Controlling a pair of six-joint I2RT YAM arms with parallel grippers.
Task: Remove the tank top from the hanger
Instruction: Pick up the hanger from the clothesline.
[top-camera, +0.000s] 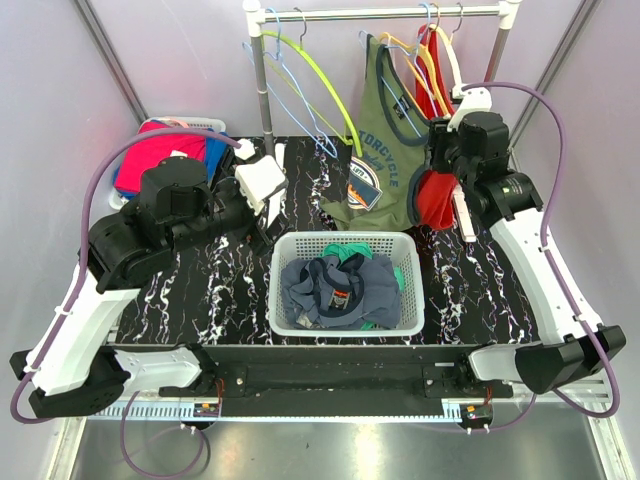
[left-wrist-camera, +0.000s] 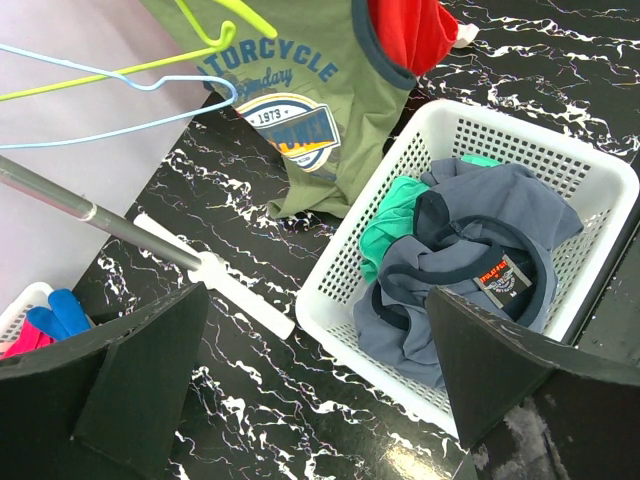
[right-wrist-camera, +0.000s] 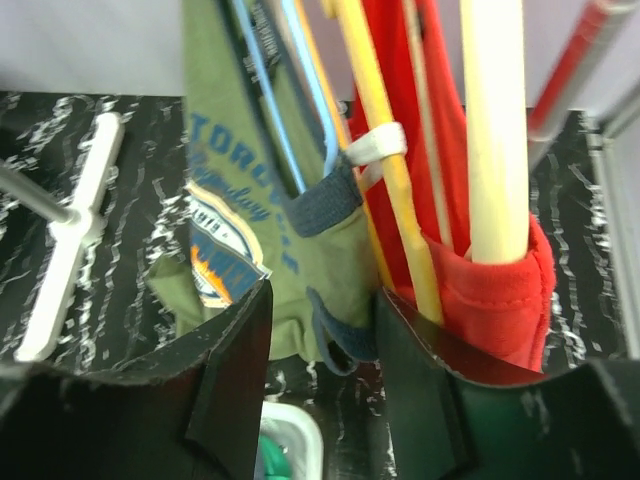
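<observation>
Fingers (right-wrist-camera: 228, 385) on the right gripper (right-wrist-camera: 322, 305) are partway apart, and the navy-trimmed edge of the green tank top (right-wrist-camera: 225, 200) sits right in the gap between them. Honestly can't tell if they're pinching the cloth or just straddling it. From above, that gripper is up at the tank top's right side, pressed in next to a red top (top-camera: 436, 198) that hangs just beside it on a cream hanger (top-camera: 447, 55).

The tank top itself hangs from the rail (top-camera: 400, 14) at the back, toward the right end. A thin blue hanger (right-wrist-camera: 270, 105) and an orange hanger (right-wrist-camera: 375, 100) both run down inside its neck and armholes, and I can't tell which one actually carries it. Its printed front faces the arms, and the hem comes down close to the black marble table (top-camera: 200, 290), just behind the white basket (top-camera: 345, 243).

Left gripper (left-wrist-camera: 315, 295) has its fingers (left-wrist-camera: 140, 380) spread wide with nothing between them. It hovers over the table, between the rack's white foot (left-wrist-camera: 215, 282) and the near corner of the basket.

The basket holds a pile of grey-blue shirts (top-camera: 335, 285) with a bit of teal cloth poking out. A lime hanger (top-camera: 322, 85) and a light blue hanger (top-camera: 290, 85) hang bare on the left part of the rail. Over at the far left there's a second basket (top-camera: 205, 124) with red and blue clothes in it.
</observation>
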